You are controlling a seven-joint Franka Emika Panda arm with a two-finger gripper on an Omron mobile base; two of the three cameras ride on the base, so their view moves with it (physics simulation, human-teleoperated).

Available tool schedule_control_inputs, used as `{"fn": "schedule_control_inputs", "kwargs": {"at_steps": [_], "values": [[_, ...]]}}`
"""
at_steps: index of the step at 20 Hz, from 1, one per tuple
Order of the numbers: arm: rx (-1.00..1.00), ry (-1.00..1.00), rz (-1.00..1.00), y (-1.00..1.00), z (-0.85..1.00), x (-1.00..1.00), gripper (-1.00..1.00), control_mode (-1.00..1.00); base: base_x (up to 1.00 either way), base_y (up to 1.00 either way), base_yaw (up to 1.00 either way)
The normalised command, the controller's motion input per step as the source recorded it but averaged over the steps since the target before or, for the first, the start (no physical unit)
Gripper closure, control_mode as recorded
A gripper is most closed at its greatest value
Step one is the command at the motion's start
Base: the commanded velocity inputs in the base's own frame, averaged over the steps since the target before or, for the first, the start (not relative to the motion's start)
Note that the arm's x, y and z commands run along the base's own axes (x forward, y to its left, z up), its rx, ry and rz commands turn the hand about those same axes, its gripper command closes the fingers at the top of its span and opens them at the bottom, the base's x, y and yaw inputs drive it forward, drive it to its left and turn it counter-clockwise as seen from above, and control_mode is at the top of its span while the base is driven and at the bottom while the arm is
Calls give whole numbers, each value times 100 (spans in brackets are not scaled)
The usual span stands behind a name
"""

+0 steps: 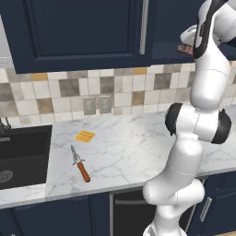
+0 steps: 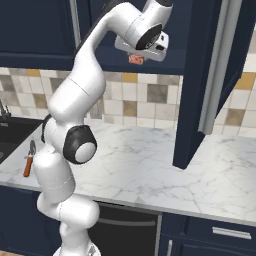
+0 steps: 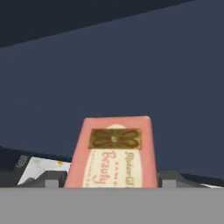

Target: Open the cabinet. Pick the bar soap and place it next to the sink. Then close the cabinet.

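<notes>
The narrow navy cabinet stands open, its door [image 2: 200, 75] swung out to the right with the silver bar handle [image 2: 220, 65] facing me. My gripper [image 2: 136, 56] is raised to the cabinet's lower front edge and is shut on the bar soap [image 2: 135, 59], a small reddish block under the hand. In the hand view the soap [image 3: 114, 151] shows a pink face with a gold emblem, standing between the two dark fingertips [image 3: 52, 179] against the cabinet's dark inside. The left base view shows the soap [image 1: 185, 49] beside the arm's top. The black sink [image 1: 23, 156] lies at the counter's far left.
A flat orange ridged square [image 1: 85, 136] and an orange-handled knife [image 1: 79, 163] lie on the marble counter [image 1: 133, 147] right of the sink. The wider navy door [image 1: 78, 27] stays closed. The open door hangs over the counter's right part.
</notes>
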Motion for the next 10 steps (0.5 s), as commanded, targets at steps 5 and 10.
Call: {"fn": "schedule_control_inputs", "kwargs": {"at_steps": [5,10], "values": [[7,-3,8,0,0,-100,100,-100,0,0,0],[1,-8,5,0,0,-100,100,-100,0,0,0]]}}
